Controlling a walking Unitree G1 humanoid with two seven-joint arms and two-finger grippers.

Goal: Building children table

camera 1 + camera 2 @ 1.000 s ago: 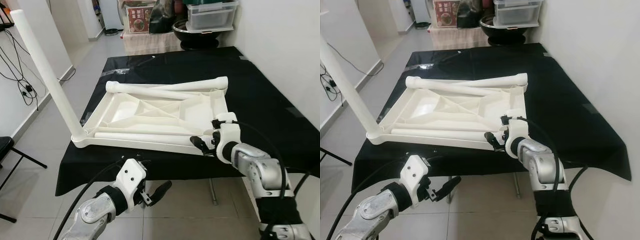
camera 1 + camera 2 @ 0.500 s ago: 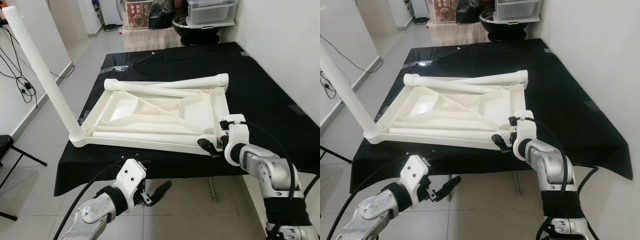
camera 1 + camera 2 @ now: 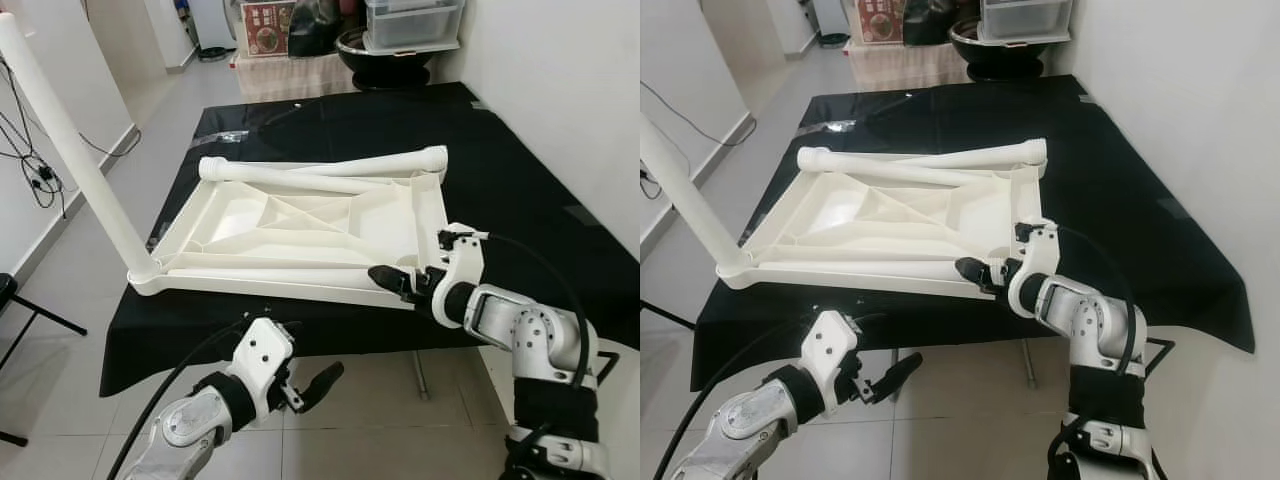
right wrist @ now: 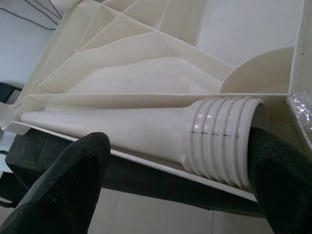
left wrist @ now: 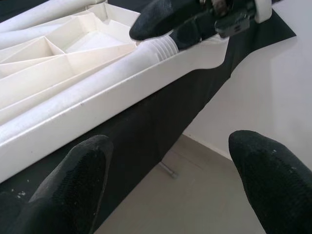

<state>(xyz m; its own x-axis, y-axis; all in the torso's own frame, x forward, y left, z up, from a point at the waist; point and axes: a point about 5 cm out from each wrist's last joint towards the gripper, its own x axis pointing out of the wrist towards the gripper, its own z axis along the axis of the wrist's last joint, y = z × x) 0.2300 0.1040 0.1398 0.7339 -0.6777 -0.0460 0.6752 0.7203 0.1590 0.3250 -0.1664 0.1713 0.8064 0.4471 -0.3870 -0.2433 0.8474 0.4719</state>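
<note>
A black-covered counter [image 3: 520, 190] fills the middle of your view, standing on a pale tiled floor [image 3: 60, 300] beside a white wall. On it lies the children's tabletop [image 3: 300, 235], a white plastic slab turned underside up, so you see its moulded ribs and raised rim.

One white table leg [image 3: 75, 150] is already fitted: it rises upright from the near corner on your left. That is the finished part, as far as can be seen. Three more legs lie loose on the upturned slab. Two loose legs [image 3: 330, 172] rest crossed along the far edge. The third leg [image 3: 280, 266] lies along the near edge, its ribbed threaded end [image 4: 226, 141] pointing toward the near right corner.

Your right tool [image 3: 397, 283] is at that threaded end. The right wrist view shows its two black fingers [image 4: 63, 180] spread wide along the leg, one at its open threaded end, the other by its shaft, but not closed on it. So this leg seems to be the one in hand, not yet lifted or screwed in.

Your left tool [image 3: 310, 385] hangs just in front of the counter's front edge over the floor, its fingers [image 5: 68, 180] wide apart and holding nothing.

By this reckoning, roughly a quarter is done: three legs remain, then the table must be turned upright.
</note>
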